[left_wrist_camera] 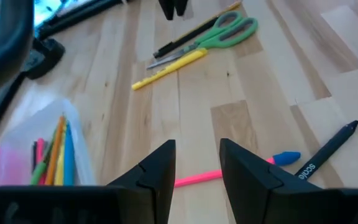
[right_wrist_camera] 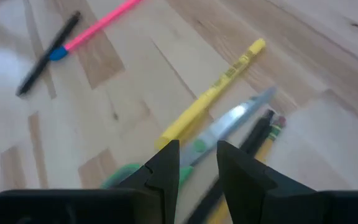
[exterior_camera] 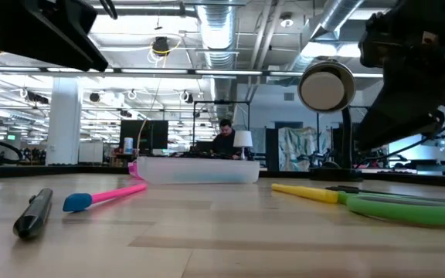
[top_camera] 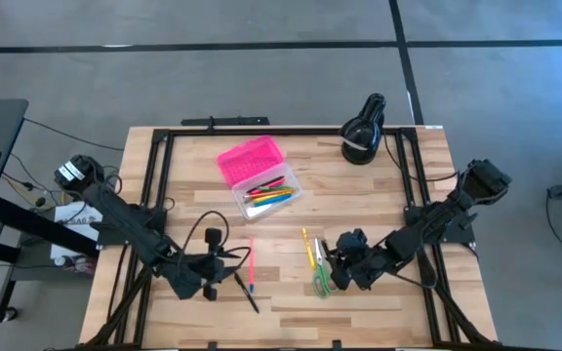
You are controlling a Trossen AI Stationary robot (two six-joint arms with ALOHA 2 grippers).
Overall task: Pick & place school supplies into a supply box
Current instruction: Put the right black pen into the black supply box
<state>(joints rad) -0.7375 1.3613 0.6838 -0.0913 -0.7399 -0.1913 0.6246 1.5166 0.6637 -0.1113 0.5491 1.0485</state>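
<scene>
The supply box (top_camera: 261,177) sits at the table's far middle. Its pink lid (top_camera: 250,159) is folded back, and the clear base (left_wrist_camera: 48,149) holds several pens. Lying flat on the wood are a pink pen with a blue cap (top_camera: 252,259), a black pen (top_camera: 246,293), a yellow pen (right_wrist_camera: 210,99), a black pencil (right_wrist_camera: 257,134) and green-handled scissors (top_camera: 321,279). My left gripper (left_wrist_camera: 197,168) is open above the pink pen (left_wrist_camera: 197,178). My right gripper (right_wrist_camera: 197,160) is open above the scissors' blade (right_wrist_camera: 232,121). In the low view both grippers are raised off the table.
A black round lamp-like object (top_camera: 364,129) stands at the far right of the table. Black frame rails (top_camera: 159,171) run along the left, right and far sides, and cables loop near the left arm. A person (exterior_camera: 224,139) sits far off in the room behind.
</scene>
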